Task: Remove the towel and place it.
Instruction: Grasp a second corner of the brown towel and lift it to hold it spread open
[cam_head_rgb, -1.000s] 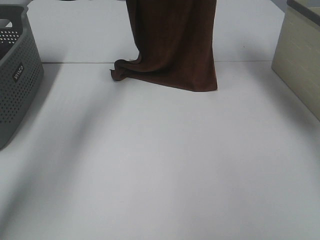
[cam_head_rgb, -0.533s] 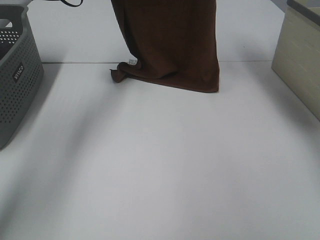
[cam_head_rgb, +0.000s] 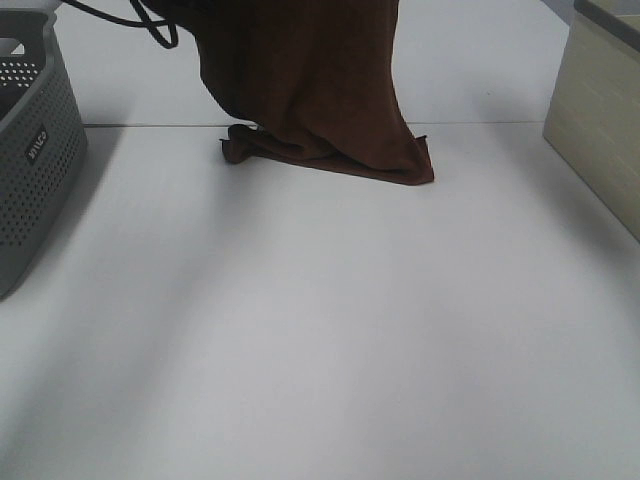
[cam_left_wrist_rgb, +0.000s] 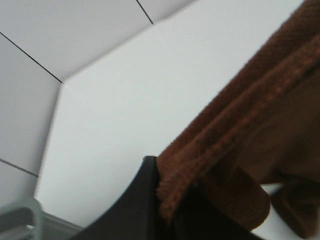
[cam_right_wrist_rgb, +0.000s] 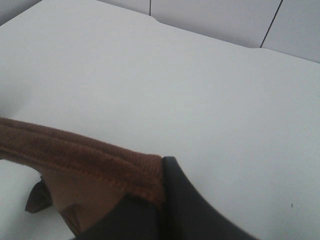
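The dark brown towel (cam_head_rgb: 320, 90) hangs from above the top edge of the exterior high view, its lower end bunched on the white table (cam_head_rgb: 320, 330) near the back middle. Both grippers are out of that view. In the left wrist view the left gripper (cam_left_wrist_rgb: 167, 205) is shut on the towel's hemmed edge (cam_left_wrist_rgb: 240, 120). In the right wrist view the right gripper (cam_right_wrist_rgb: 160, 197) is shut on another stretch of the towel's hem (cam_right_wrist_rgb: 80, 155), and the rest of the cloth drops below it.
A grey perforated basket (cam_head_rgb: 35, 150) stands at the left edge of the table. A beige box (cam_head_rgb: 600, 110) stands at the right edge. A black cable (cam_head_rgb: 140, 25) loops at the top left.
The towel's upper part has swung to the left while its lower end stays on the table; the bottom right corner has pulled in slightly. A black cable has come into view.
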